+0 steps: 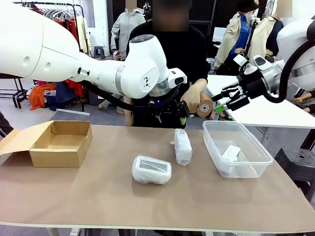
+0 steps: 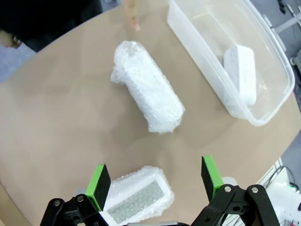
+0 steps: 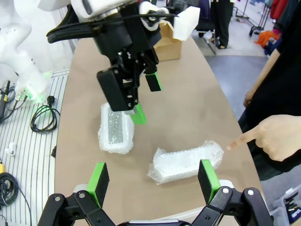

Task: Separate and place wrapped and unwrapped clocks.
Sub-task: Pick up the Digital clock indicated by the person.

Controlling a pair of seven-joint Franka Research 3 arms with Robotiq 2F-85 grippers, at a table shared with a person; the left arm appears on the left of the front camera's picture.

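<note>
Two bubble-wrapped clocks lie mid-table. One shows a grey face (image 1: 151, 169) (image 2: 136, 201) (image 3: 115, 128); the other, plain white one (image 1: 182, 146) (image 2: 148, 92) (image 3: 186, 161) lies behind it. A bare white clock (image 1: 230, 153) (image 2: 241, 75) rests inside the clear plastic bin (image 1: 261, 156) (image 2: 197, 56). My left gripper (image 1: 172, 118) (image 2: 154, 181) (image 3: 146, 98) hangs open and empty above the wrapped clocks, touching neither. My right gripper (image 1: 222, 101) (image 3: 153, 181) is open and empty, in the air past the bin's far side.
An open cardboard box (image 1: 61, 142) (image 3: 169, 44) stands at the table's left. The person stands at the far edge; a hand (image 1: 191, 102) (image 3: 268, 141) points a finger (image 2: 131, 14) toward the plain wrapped clock.
</note>
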